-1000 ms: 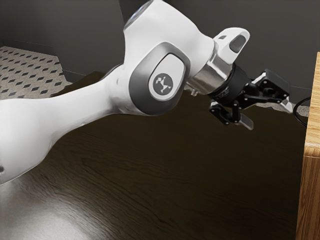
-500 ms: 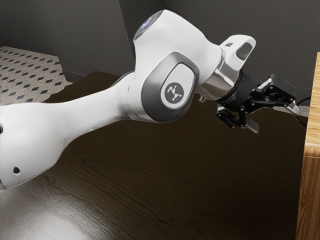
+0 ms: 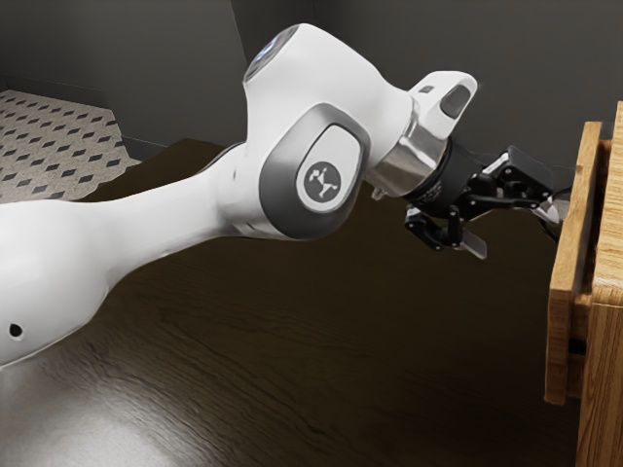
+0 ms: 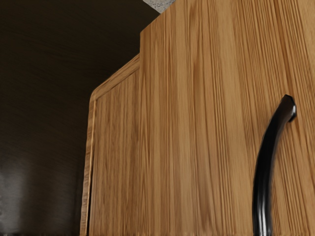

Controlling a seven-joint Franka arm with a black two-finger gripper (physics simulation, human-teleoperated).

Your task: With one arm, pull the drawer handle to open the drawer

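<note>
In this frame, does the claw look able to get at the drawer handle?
Probably yes. The claw sits right at the drawer front, which stands out from the cabinet, with nothing between them; the wrist view shows the drawer handle close by.

Light wooden drawer (image 3: 568, 263) with straight grain, at the exterior view's right, standing partly open with the front panel upright and clear of the cabinet (image 3: 605, 389). Fitted on the front with a slim black handle (image 4: 268, 167), bowed outward from the wood.
</note>
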